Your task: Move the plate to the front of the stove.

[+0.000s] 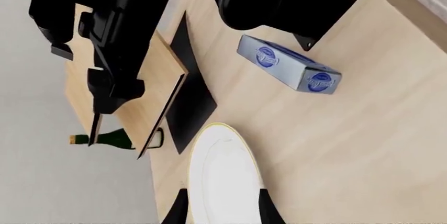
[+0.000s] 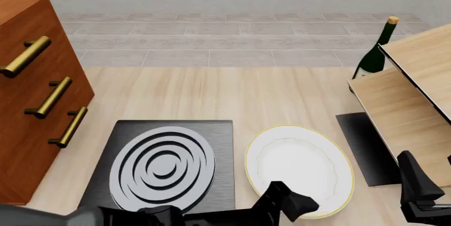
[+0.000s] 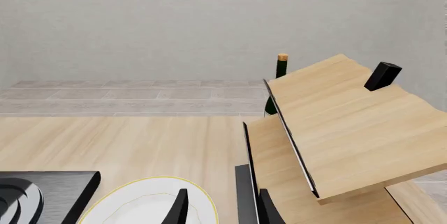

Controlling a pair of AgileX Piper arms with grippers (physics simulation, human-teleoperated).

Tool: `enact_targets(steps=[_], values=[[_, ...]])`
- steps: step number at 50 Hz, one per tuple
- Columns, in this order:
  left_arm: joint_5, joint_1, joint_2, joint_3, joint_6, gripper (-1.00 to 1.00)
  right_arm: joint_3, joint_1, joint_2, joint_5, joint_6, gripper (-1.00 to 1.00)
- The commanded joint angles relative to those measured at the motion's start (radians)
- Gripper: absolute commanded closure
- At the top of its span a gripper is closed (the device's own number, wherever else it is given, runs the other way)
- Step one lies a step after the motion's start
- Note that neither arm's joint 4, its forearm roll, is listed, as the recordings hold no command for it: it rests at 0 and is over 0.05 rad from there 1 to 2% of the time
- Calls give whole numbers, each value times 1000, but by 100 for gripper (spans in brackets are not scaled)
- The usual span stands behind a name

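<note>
Beside the stove (image 2: 169, 162), left tool (image 2: 299, 205) is near plate (image 2: 299, 168).

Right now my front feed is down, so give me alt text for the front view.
A white plate lies on the wooden table just right of the black stove, with the left claw at its near rim. A wooden drawer cabinet stands left; a shelf and bottle stand right.

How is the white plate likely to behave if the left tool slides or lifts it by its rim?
The plate looks rigid and shallow, lying flat on the table, so it would probably slide rather than tip. Its smooth glossy surface suggests it may slip between the left tool's fingers. Held by one edge only, it would likely tilt downward.
</note>
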Motion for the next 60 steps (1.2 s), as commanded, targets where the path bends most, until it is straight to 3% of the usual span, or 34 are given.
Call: enact_targets(steps=[1, 19, 35, 60], values=[[-23, 15, 30, 10, 14, -100, 0, 0, 0, 0, 0, -100], [-31, 45, 53, 7, 26, -100, 0, -1, 0, 0, 0, -100], [5, 21, 98, -45, 4, -100, 0, -1, 0, 0, -1, -100], [-19, 81, 148, -29, 51, -100, 0, -1, 0, 0, -1, -100]])
